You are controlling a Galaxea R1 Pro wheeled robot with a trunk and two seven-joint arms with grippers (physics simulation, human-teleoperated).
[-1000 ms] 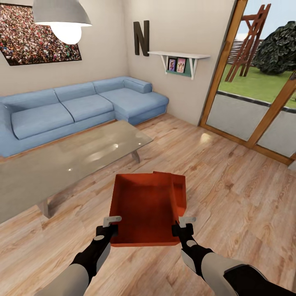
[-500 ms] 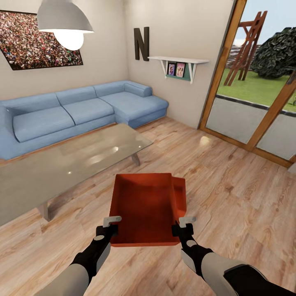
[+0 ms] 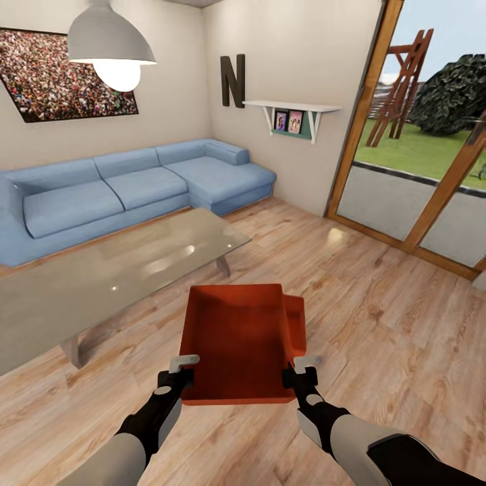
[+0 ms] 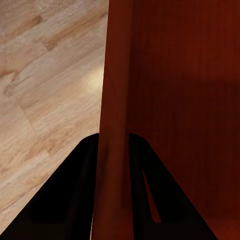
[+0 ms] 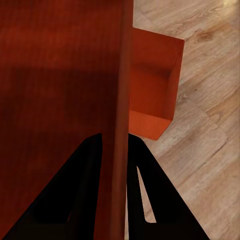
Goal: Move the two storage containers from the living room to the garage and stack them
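Head view: both arms reach forward and down, with the left gripper (image 3: 183, 368) on the left wall and the right gripper (image 3: 302, 368) on the right wall of a red-orange storage container (image 3: 236, 337), at its near corners, open top upward. Left wrist view: the two dark fingers (image 4: 75, 200) sit on either side of the container's left wall (image 4: 115, 125), narrowed onto it, one outside and one inside the bin. Right wrist view: the fingers (image 5: 80, 195) straddle the right wall (image 5: 120, 125) the same way, closed on it. The held bin sits above the light wood-plank floor (image 3: 378, 317) of the living room; whether its base touches anything cannot be told. A second storage container (image 3: 295, 327) shows just beyond and to the right of the first, partly hidden by it; in the right wrist view (image 5: 152, 85) it lies lower, beside the held wall. Farther off to the left stands a glass-topped coffee table (image 3: 101, 277), behind it a blue sectional sofa (image 3: 135, 182). A wood-framed glass door (image 3: 418, 155) stands at the right, and a wall shelf (image 3: 293, 108), a letter N (image 3: 232, 71) and a pendant lamp (image 3: 111, 47) are at the far walls.
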